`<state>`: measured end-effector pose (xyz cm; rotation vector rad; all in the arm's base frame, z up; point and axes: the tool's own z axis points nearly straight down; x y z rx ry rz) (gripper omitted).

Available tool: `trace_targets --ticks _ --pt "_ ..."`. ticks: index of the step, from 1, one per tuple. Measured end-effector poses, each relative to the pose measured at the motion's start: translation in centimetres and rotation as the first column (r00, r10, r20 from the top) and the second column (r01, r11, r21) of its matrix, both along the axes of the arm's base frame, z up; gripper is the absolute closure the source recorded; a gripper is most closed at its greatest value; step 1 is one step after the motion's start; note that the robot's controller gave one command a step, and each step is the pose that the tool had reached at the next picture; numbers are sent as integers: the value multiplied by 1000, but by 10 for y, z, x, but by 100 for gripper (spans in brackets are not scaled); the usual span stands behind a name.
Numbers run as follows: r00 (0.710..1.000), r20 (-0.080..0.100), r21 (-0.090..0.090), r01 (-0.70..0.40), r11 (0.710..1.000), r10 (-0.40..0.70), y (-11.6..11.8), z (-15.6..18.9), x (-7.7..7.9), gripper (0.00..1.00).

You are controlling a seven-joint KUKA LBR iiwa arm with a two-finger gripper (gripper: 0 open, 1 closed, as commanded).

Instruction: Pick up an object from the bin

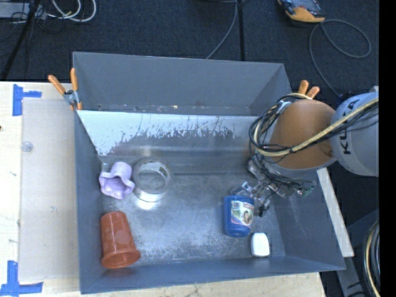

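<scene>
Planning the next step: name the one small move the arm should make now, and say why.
Probably ease over the middle of the blue labelled container, because the gripper sits at that container's upper right edge in view, not centred. The white lump lies close below, so stay clear of it.

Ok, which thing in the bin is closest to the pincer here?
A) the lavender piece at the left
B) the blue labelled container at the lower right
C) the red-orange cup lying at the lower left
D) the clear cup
B: the pincer is just at the upper right edge of the blue labelled container, in the lower right of the bin.
</scene>
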<state>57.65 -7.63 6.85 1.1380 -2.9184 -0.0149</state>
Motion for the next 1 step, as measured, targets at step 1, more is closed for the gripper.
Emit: trace_targets --ticks 1 --pt "1000 1 0 1 1000 -1 0 1 -1 100"
